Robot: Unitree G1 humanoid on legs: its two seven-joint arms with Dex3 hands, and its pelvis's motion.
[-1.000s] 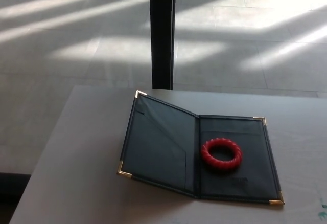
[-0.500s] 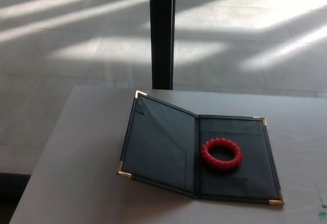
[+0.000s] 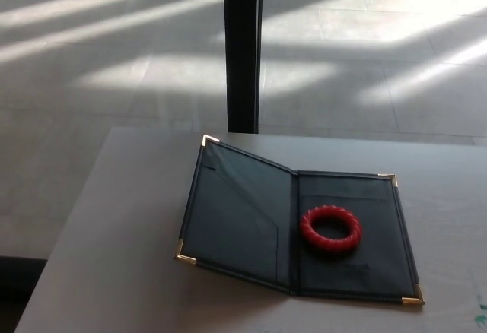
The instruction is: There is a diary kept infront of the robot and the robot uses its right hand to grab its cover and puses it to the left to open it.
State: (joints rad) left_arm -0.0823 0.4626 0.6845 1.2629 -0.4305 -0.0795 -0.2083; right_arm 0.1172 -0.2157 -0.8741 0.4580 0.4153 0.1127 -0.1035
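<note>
No robot hand is showing in the head view at this moment, left or right, so whether either is released, clenched or grasping anything cannot be told, and places cannot be fixed against a robot hand that is out of frame.

Going from the left: the grey bench (image 3: pixel 114 272) is lying bare along its left side, with sunlit floor (image 3: pixel 114 67) beyond its far edge. Next the diary (image 3: pixel 293 230) is lying open near the middle of the bench. Its cover (image 3: pixel 232 215), the left leaf, is sitting folded over to the left, its brass-tipped corners looking slightly raised off the bench instead of lying flat. Right of the spine, the right leaf is lying flat, and a red ring (image 3: pixel 330 228) is resting on it, just beside the spine. Behind the diary a dark post (image 3: pixel 243 48) is standing upright on the floor.

Judging by this, the opening appears done. What could go wrong: the cover, not fully flat, may be springing back toward closed if left unpressed; and any returning robot hand sweeping in from the right could be knocking the ring off the leaf or dragging the whole diary leftward across the bench.
</note>
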